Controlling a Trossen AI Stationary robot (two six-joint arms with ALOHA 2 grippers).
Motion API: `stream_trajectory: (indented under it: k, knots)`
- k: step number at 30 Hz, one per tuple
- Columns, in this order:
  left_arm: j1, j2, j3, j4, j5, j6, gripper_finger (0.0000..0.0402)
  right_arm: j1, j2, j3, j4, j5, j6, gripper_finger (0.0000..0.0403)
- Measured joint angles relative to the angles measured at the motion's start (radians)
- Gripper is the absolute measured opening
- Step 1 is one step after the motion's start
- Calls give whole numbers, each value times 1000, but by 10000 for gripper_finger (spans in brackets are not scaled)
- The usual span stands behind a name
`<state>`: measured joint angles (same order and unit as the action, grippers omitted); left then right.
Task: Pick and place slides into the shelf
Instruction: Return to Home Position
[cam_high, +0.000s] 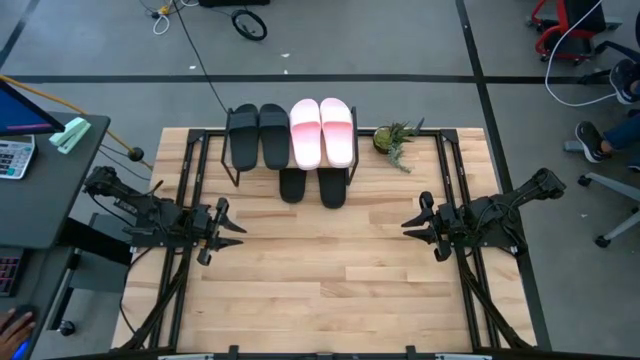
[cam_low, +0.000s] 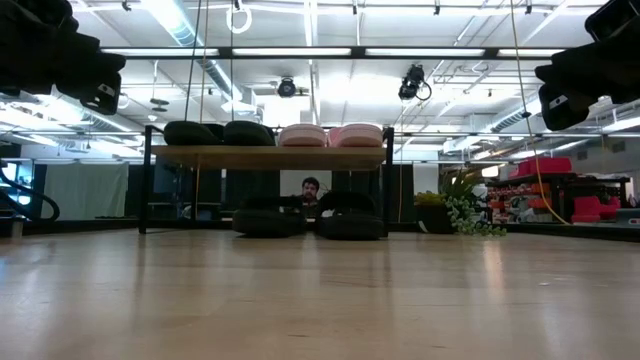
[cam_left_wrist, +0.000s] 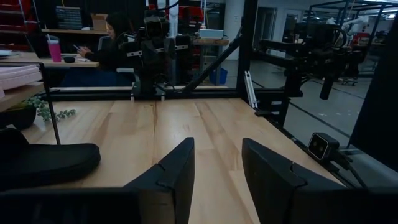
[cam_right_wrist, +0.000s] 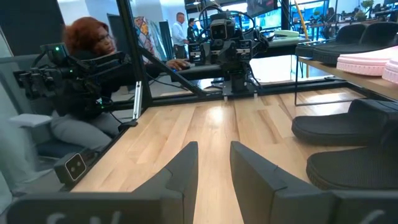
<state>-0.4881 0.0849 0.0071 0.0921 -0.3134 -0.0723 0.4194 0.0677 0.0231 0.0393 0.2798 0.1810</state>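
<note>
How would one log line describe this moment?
shelf top: black slides, pink slides; underneath: lower black slides; left gripper: open, table's left; right gripper: open, table's right

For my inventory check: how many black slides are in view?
4. Two black slides lie on the shelf, left of the pink slides; two more under it.

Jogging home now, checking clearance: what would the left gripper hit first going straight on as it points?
The left gripper looks free over the bare table; first in line seems to be the right gripper opposite, though depth is unclear. A black slide lies off to one side.
</note>
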Motion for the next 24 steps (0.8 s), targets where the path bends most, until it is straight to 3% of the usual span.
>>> stream_trajectory:
  k: [13,24]
  knots:
    - [0,0,0,0,0,0,153,0,0,0,0,0,0,99]
    - [0,0,0,0,0,0,139,0,0,0,0,0,0,99]
